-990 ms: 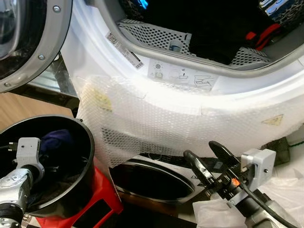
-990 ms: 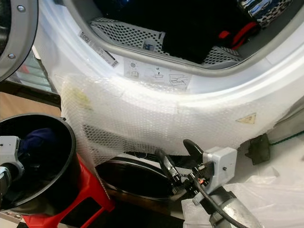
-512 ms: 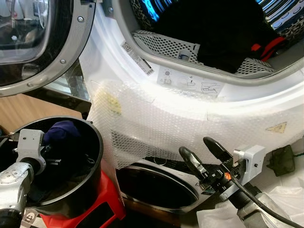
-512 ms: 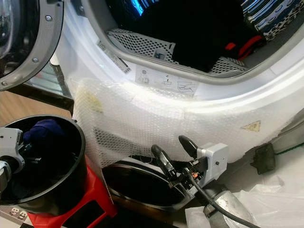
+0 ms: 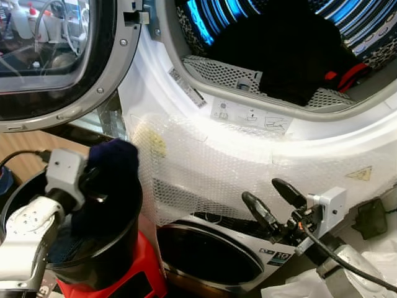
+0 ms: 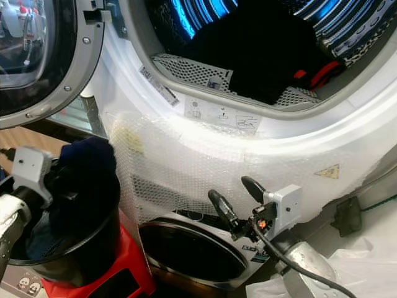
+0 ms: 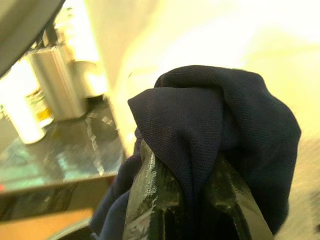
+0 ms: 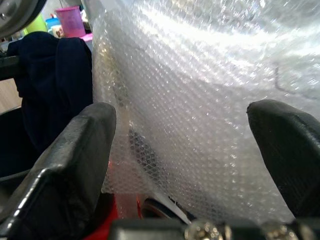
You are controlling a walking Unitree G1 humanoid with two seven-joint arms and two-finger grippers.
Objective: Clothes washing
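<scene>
Loading under way — one dark garment lifted, the drum already part-filled

A crumpled navy-blue knit garment (image 7: 220, 135) is pinched in the left claw (image 7: 187, 200) just above the round black plastic tub (image 5: 115, 251) on its red stand (image 5: 139, 279); more dark cloth is seen in the tub below it. Up and to the right of that claw, dark and red laundry (image 5: 298, 62) lies inside the open white washing machine drum (image 5: 248, 74). The right claw (image 5: 273, 202) is held wide and empty near the bubble-wrapped front panel (image 5: 248, 167) — transfer is judged unfinished, the door unshut.
</scene>
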